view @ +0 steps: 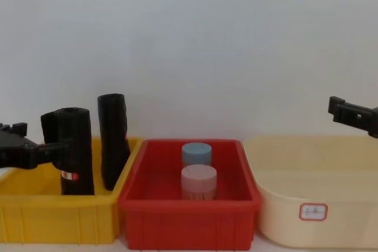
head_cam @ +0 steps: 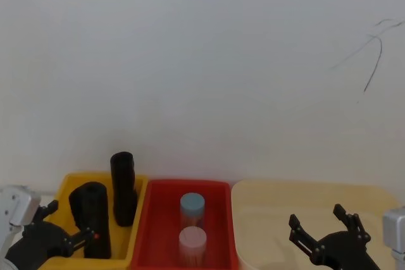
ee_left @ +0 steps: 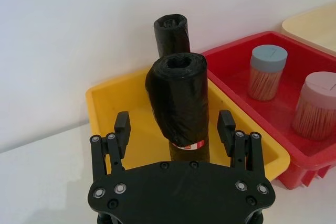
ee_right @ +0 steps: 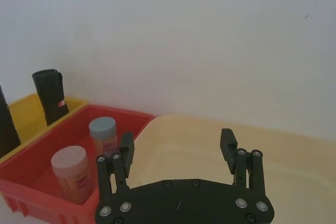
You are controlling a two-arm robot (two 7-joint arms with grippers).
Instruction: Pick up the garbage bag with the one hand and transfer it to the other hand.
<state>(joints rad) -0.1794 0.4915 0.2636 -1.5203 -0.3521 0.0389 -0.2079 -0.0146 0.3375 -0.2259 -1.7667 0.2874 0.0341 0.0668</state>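
Black plastic, the garbage bag [ee_left: 178,103] stands upright in the yellow bin [ee_left: 105,103], toward its front edge, ahead of the slimmer roll [ee_left: 170,30]. The left gripper [ee_left: 174,121] brackets it with fingers spread, 1 on each side and clear of the plastic. Closing should come low, near the sticker [ee_left: 188,144], squarely across the roll, leaving the top free. The right gripper [ee_right: 177,140] hovers spread wide above the beige tub [ee_right: 294,150].
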